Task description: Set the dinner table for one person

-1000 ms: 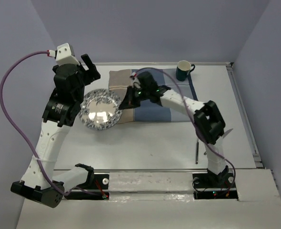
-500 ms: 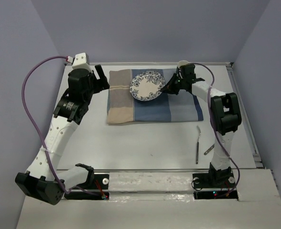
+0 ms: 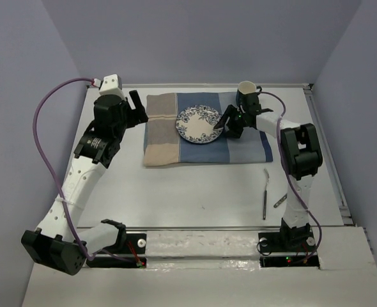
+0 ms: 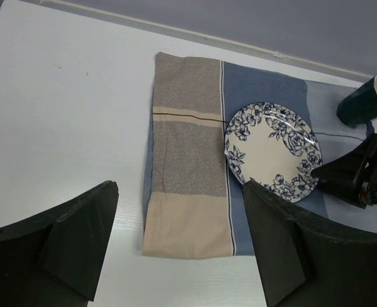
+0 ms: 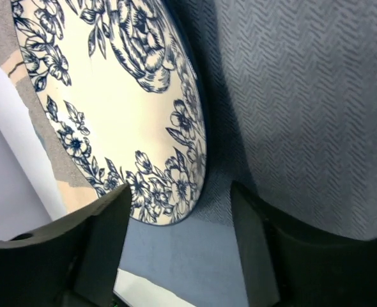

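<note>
The white-grey bench (image 3: pixel 195 192) carries a blue-and-beige striped mat (image 3: pixel 169 137) at its far middle, with a blue floral plate (image 3: pixel 200 123) lying on it. The right claw (image 3: pixel 227 125) sits at the plate's right rim, fingers spread, released. The left claw (image 3: pixel 139 107) hovers by the mat's far left corner, also released.

The white-grey worktop (image 3: pixel 195 192) carries a striped cloth placemat (image 3: pixel 160 144) – beige at its left, blue at its right – spread flat across the far middle. A dark green mug (image 3: pixel 245 93) stands upright at the mat's far right corner. Near the right edge lie two slim utensils, one long (image 3: pixel 264 195), one short and tilted (image 3: pixel 280 201) – just beside each other, the long one ending just short of the mat
</note>
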Available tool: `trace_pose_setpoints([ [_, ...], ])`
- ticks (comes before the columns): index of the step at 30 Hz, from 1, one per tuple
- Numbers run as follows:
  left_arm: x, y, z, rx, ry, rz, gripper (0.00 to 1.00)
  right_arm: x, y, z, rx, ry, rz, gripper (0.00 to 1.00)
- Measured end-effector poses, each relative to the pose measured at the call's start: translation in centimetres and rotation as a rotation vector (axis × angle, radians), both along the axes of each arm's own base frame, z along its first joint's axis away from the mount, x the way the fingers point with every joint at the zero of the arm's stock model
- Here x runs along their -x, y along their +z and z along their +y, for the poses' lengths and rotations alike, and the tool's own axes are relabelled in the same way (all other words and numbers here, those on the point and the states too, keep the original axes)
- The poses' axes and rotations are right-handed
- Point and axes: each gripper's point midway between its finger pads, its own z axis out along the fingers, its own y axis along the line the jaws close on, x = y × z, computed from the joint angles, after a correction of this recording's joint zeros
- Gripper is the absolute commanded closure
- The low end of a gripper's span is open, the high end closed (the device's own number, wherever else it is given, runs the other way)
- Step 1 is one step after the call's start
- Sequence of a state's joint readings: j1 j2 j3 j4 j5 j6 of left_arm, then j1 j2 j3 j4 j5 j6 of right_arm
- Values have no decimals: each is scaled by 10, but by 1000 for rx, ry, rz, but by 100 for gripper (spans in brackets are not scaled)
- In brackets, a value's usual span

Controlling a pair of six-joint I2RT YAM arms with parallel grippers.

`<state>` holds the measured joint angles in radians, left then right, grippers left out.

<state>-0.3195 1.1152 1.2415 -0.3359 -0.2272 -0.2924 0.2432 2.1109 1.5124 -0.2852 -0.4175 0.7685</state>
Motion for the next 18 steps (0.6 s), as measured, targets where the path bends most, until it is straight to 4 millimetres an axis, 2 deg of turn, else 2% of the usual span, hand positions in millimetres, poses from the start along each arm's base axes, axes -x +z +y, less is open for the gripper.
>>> trace_pose_setpoints([
  [4, 1, -9, -1, -11, -6, 18, 10, 12, 5, -9, 58, 29, -8, 27],
  [7, 1, -10, -2, -28, -16, 19, 9, 38, 27, -25, 116, 27, -38, 32],
  [8, 2, -11, -2, -45, -22, 20, 9, 60, 36, -36, 151, 19, -36, 33],
  [10, 6, -11, -3, -74, -31, 22, 9, 90, 56, -51, 188, -4, -54, 38],
  [11, 9, -12, -5, -94, -43, 23, 9, 116, 66, -63, 214, -21, -54, 40],
  [13, 19, -13, -13, -115, -78, 18, 9, 147, 70, -77, 243, -55, -46, 41],
  [14, 23, -15, -15, -119, -92, 16, 9, 172, 67, -89, 269, -78, -20, 42],
  [15, 28, -17, -19, -121, -113, 17, 9, 186, 62, -95, 284, -96, 2, 42],
  [18, 36, -24, -26, -116, -148, 26, 9, 242, 29, -121, 381, -153, 176, 43],
])
